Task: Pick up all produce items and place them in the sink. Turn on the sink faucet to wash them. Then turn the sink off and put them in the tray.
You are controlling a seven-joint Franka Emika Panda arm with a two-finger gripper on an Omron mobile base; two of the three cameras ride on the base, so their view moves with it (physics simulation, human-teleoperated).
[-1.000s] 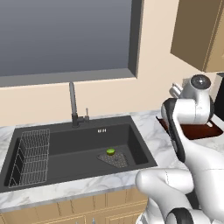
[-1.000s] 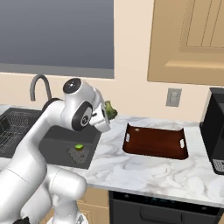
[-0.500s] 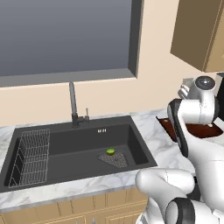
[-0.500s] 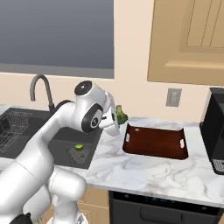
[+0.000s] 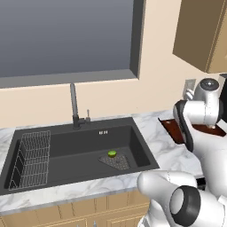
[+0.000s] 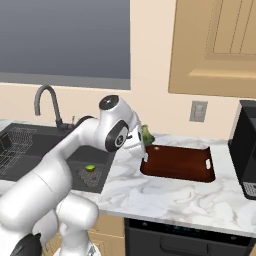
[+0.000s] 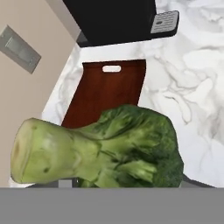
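The claw (image 6: pixel 142 148) grips the broccoli floret (image 7: pixel 105 151) just short of the tray (image 6: pixel 178 162) ahead, so next it should carry forward and release there.

You are getting both base views looking forward-down at the sink (image 5: pixel 80 150); the hand view is pressing near the broccoli (image 7: pixel 109 151).
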